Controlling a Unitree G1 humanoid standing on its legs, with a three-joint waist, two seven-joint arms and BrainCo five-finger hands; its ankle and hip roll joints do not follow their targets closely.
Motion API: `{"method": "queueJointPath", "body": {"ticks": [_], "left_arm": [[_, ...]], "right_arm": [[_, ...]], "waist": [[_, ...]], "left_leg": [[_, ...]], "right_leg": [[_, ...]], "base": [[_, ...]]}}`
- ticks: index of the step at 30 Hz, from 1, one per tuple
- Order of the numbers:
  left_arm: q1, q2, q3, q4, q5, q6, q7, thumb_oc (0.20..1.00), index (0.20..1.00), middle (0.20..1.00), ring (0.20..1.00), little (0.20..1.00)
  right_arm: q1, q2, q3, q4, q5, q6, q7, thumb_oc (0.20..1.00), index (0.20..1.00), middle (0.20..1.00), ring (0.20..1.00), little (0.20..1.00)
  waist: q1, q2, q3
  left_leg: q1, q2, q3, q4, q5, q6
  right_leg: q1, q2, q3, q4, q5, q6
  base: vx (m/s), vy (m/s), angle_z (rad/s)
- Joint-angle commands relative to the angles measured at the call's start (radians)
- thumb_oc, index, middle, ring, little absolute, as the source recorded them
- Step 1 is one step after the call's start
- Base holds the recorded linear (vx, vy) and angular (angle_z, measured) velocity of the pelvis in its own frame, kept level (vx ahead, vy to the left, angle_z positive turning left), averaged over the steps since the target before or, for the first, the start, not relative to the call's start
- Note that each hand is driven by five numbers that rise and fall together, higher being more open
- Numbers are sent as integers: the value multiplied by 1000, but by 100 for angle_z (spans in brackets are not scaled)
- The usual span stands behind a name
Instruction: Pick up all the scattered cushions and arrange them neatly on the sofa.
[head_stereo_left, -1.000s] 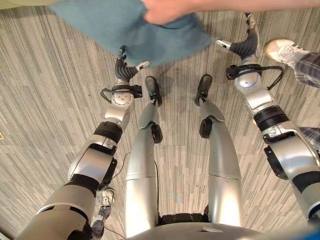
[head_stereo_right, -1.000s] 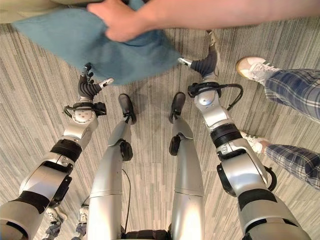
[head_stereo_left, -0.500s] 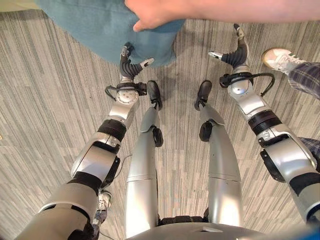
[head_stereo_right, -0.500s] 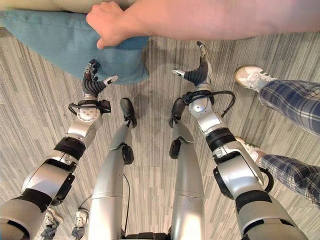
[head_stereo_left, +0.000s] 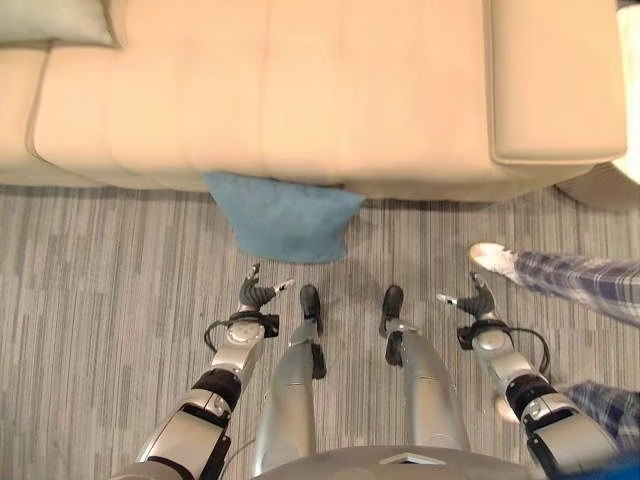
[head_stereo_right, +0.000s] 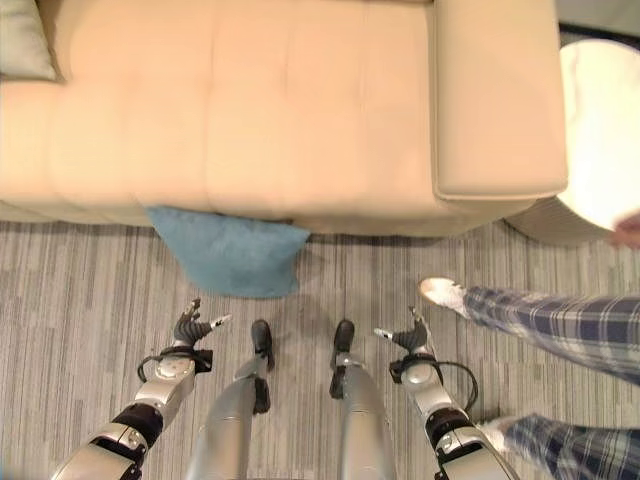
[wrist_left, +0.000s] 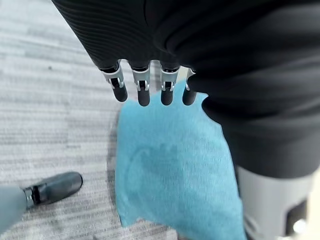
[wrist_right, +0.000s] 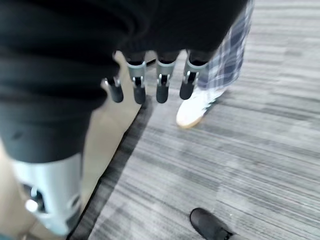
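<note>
A blue cushion (head_stereo_left: 285, 215) lies on the floor, its far edge against the front of the beige sofa (head_stereo_left: 300, 90). A grey-green cushion (head_stereo_left: 55, 20) rests on the sofa seat at the far left. My left hand (head_stereo_left: 258, 293) hangs open just short of the blue cushion, nothing in it. Its straight fingers (wrist_left: 143, 92) point toward the blue cushion (wrist_left: 175, 165) in the left wrist view. My right hand (head_stereo_left: 470, 297) is open and holds nothing, off to the right of the cushion, near a person's white shoe (wrist_right: 197, 107).
A person in checked trousers (head_stereo_right: 560, 310) stands close at my right, one white shoe (head_stereo_left: 490, 257) near my right hand. A pale round table (head_stereo_right: 600, 130) stands beside the sofa's right arm (head_stereo_right: 495, 100). Striped grey carpet (head_stereo_left: 100, 280) spreads to the left.
The person's arm that held the blue cushion has gone, and the cushion now lies on the floor against the sofa. The camera has tilted up, bringing the sofa into view.
</note>
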Motion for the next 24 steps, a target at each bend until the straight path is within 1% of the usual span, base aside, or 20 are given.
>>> {"method": "queueJointPath", "body": {"ticks": [1,3,4,5,8,9,10,13,15,17,18,20,21,22,23,24], "left_arm": [[2,13,-3,60,95,37,-53,1000,1000,1000,1000,1000],[73,8,12,141,159,54,-83,1000,1000,1000,1000,1000],[73,9,12,141,159,54,-83,1000,1000,1000,1000,1000],[106,4,19,165,184,58,-95,1000,1000,1000,1000,1000],[160,-1,39,197,234,68,-113,1000,1000,1000,1000,1000],[160,-1,39,197,234,68,-113,1000,1000,1000,1000,1000],[177,-7,43,207,251,69,-122,1000,1000,1000,1000,1000],[189,-11,48,216,265,73,-130,1000,1000,1000,1000,1000],[197,-15,53,222,277,75,-137,1000,1000,1000,1000,1000],[198,-17,55,219,281,75,-140,1000,1000,1000,1000,1000],[196,-15,56,216,279,74,-139,1000,1000,1000,1000,1000],[193,-12,60,219,281,75,-142,1000,1000,1000,1000,1000],[197,-6,64,222,282,75,-148,1000,1000,1000,1000,1000],[200,-4,66,223,284,76,-149,1000,1000,1000,1000,1000],[205,-6,75,228,277,75,-151,1000,1000,1000,1000,1000],[208,-8,74,228,279,75,-152,1000,1000,1000,1000,1000]], "right_arm": [[-19,-20,-16,18,-6,37,57,1000,1000,1000,1000,1000],[53,-23,-19,90,-64,58,94,1000,1000,1000,1000,1000],[53,-23,-20,90,-64,58,94,1000,1000,1000,1000,1000],[81,-26,-21,113,-90,63,108,1000,1000,1000,1000,1000],[129,-21,-36,140,-118,71,133,1000,1000,1000,1000,1000],[129,-21,-36,140,-118,71,133,1000,1000,1000,1000,1000],[144,-14,-36,151,-136,72,143,1000,1000,1000,1000,1000],[157,-10,-32,165,-152,78,151,1000,1000,1000,1000,1000],[170,-7,-32,176,-165,84,161,1000,1000,1000,1000,1000],[173,-3,-35,176,-169,85,167,1000,1000,1000,1000,1000],[170,-1,-34,173,-168,85,168,1000,1000,1000,1000,1000],[167,3,-34,171,-163,84,168,1000,1000,1000,1000,1000],[167,7,-28,173,-165,82,168,1000,1000,1000,1000,1000],[167,7,-22,176,-167,81,170,1000,1000,1000,1000,1000],[167,3,-16,178,-168,78,169,1000,1000,1000,1000,1000],[165,0,-14,178,-170,76,168,1000,1000,1000,1000,1000]], "waist": [[2,3,82],[-5,4,44],[-5,4,43],[-7,1,26],[-11,-4,-21],[-10,-4,-19],[-10,-8,-39],[-8,-12,-52],[-8,-19,-64],[-12,-21,-60],[-13,-18,-47],[-11,-13,-37],[-14,-12,-33],[-13,-13,-36],[-8,-20,-37],[-12,-18,-34]], "left_leg": [[163,15,-45,-92,0,-75],[328,15,-28,-153,-8,-75],[325,15,-28,-154,-6,-75],[387,10,-21,-171,-16,-73],[471,-2,-3,-193,-40,-65],[475,-2,-2,-194,-40,-66],[505,-8,4,-202,-52,-62],[535,-15,13,-209,-64,-57],[571,-30,20,-215,-86,-44],[591,-46,21,-220,-99,-27],[599,-54,21,-225,-97,-15],[606,-54,27,-232,-99,-8],[622,-50,39,-238,-101,-4],[628,-51,43,-239,-103,-2],[626,-60,52,-234,-109,-2],[626,-61,54,-233,-109,-2]], "right_leg": [[206,-22,26,-129,43,115],[375,-16,19,-194,46,128],[374,-16,18,-197,49,128],[437,-10,15,-217,43,134],[520,-4,16,-256,45,145],[523,-4,17,-257,45,145],[553,-5,16,-270,48,151],[578,-6,16,-277,50,157],[598,-14,27,-271,52,167],[582,-29,50,-226,68,179],[564,-36,63,-172,84,186],[538,-33,70,-111,74,180],[512,-3,49,-79,50,162],[511,20,43,-87,33,152],[524,68,11,-138,12,130],[505,89,12,-142,13,126]], "base": [[204,89,-19],[254,106,-26],[217,97,-16],[141,75,-9],[165,113,-7],[96,98,-8],[71,102,-9],[63,93,-12],[58,164,-7],[9,217,-14],[-51,173,-32],[-25,142,-42],[30,86,-52],[47,50,-38],[35,-12,-46],[24,-35,-32]]}}
